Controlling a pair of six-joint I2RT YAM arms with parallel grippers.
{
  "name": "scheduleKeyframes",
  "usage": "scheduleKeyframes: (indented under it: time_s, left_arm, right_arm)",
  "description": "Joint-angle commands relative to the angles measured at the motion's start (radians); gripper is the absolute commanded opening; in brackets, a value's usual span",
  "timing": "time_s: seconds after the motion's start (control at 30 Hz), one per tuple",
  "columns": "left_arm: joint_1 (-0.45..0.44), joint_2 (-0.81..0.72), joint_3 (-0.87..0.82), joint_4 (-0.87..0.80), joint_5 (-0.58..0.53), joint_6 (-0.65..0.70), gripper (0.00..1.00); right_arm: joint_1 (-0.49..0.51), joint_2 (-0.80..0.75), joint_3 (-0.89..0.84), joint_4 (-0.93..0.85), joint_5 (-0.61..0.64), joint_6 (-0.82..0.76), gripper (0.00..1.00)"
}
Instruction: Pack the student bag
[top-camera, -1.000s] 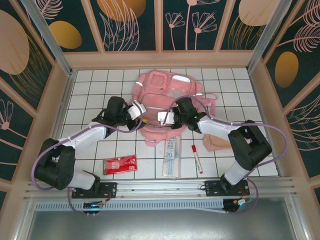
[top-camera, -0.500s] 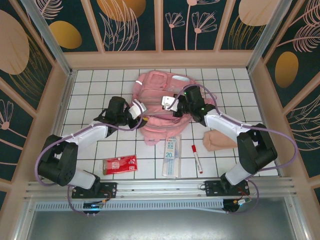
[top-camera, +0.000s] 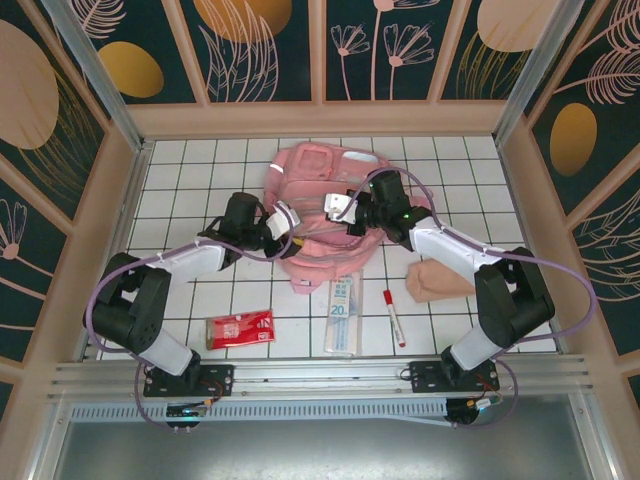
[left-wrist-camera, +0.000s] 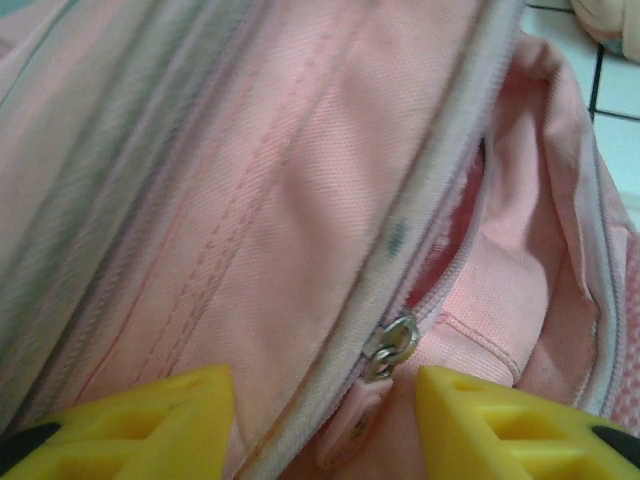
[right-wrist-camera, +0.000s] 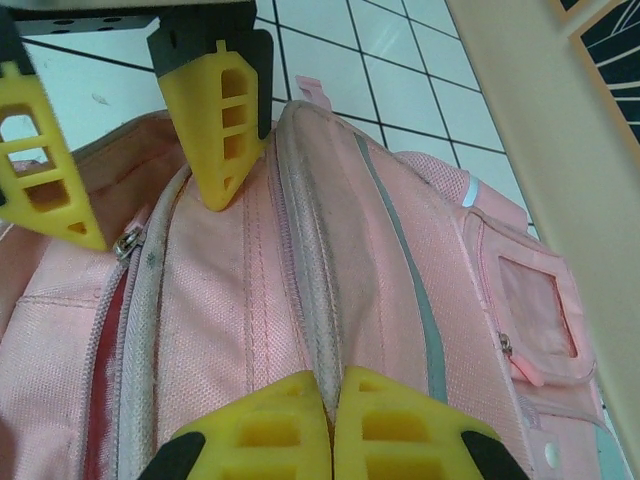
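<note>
Nearest you, behind both sets of jaws, the things to be packed lie loose on the surface (top-camera: 180, 185). A red packet (top-camera: 240, 328) sits behind the left jaws, a clear case (top-camera: 342, 315) and a red pen (top-camera: 393, 317) behind the right jaws, and a beige pouch (top-camera: 437, 282) off to their right. None is in the bag, so by my reading you are at the opening step, not yet loading.

Your left jaws stand apart, one yellow finger (left-wrist-camera: 150, 420) on each side of the zip pull (left-wrist-camera: 392, 348), gripping nothing that I can make out. They look placed to close on that pull. Just beyond it the zip gapes a little, showing darker lining.

Your right jaws are pressed together on a raised ridge of the student bag (top-camera: 320, 170). They are apparently pinching fabric to hold the pocket taut for the zip. The bag lies under and ahead of both jaws, and its small windowed pocket (right-wrist-camera: 535, 305) is ahead of the right jaws.
</note>
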Motion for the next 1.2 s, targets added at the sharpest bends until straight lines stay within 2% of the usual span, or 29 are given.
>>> scheduleKeyframes:
  time_s: [0.0,0.1,0.17,0.27,0.4,0.5,0.67,0.8,0.9,1.03,1.13,1.17]
  left_arm:
    - [-0.022,-0.027,-0.035,0.089,0.05,0.083,0.52]
    - [-0.03,-0.026,-0.041,0.15,-0.062,0.01,0.52]
    - [-0.032,-0.03,-0.04,0.211,-0.119,-0.107,0.53]
    - [-0.039,-0.055,-0.06,0.311,-0.065,-0.311,0.6]
    - [-0.056,-0.112,-0.168,0.506,-0.054,-0.565,0.65]
    - [-0.062,-0.129,-0.206,0.533,-0.111,-0.643,0.68]
    - [-0.065,-0.094,-0.176,0.456,-0.264,-0.658,0.71]
    - [-0.065,-0.084,-0.164,0.386,-0.476,-0.645,0.71]
    - [-0.064,-0.091,-0.181,0.36,-0.564,-0.616,0.71]
    - [-0.064,-0.106,-0.25,0.426,-0.581,-0.524,0.72]
    - [-0.065,-0.118,-0.294,0.505,-0.458,-0.44,0.72]
    - [-0.065,-0.114,-0.289,0.507,-0.47,-0.442,0.72]
  right_arm:
    - [0.021,-0.029,0.054,0.061,-0.135,-0.015,0.0]
    - [0.028,-0.037,0.048,0.065,-0.132,-0.009,0.0]
    - [0.042,-0.04,0.034,0.089,-0.123,0.005,0.0]
    - [0.067,-0.037,0.008,0.14,-0.078,0.037,0.0]
    - [0.081,-0.026,-0.01,0.214,-0.003,0.105,0.0]
    - [0.083,-0.025,-0.016,0.242,0.005,0.141,0.0]
    - [0.098,-0.031,-0.026,0.26,-0.003,0.146,0.0]
    - [0.102,-0.047,-0.03,0.241,-0.005,0.119,0.0]
    - [0.096,-0.058,-0.034,0.207,-0.013,0.078,0.0]
    - [0.08,-0.066,-0.027,0.179,-0.032,0.064,0.0]
    - [0.064,-0.073,-0.02,0.161,-0.071,0.064,0.0]
    - [0.06,-0.075,-0.016,0.155,-0.083,0.063,0.0]
